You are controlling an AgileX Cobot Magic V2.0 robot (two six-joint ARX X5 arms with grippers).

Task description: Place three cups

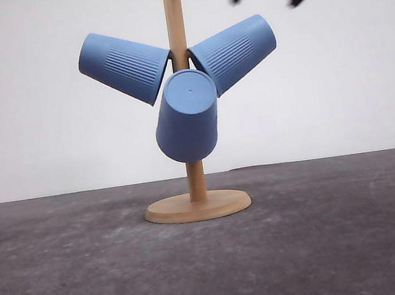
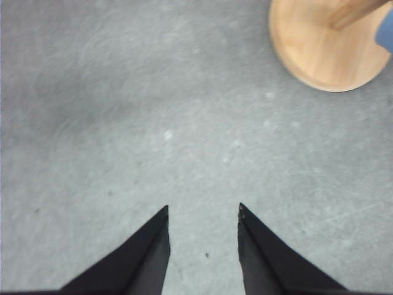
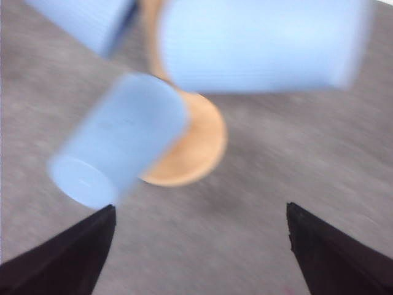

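Grey tabletop (image 1: 356, 243), white wall: your three cups hang on the wooden stand (image 1: 199, 207), left cup (image 1: 123, 65), right cup (image 1: 234, 52), front cup (image 1: 187, 116).
Both grippers gape empty, left gripper (image 2: 202, 230), right gripper (image 3: 199, 236). Your right gripper hangs close above; a brush could knock a cup off. Pegs are hidden, the right wrist view blurred.

Ahead of me a wooden stand (image 1: 198, 205) sits on the grey table (image 1: 69, 281): a round flat base with an upright pole (image 1: 175, 19) rising from its middle. Behind it is a plain white wall (image 1: 349, 84). The base shows light, smooth wood grain.
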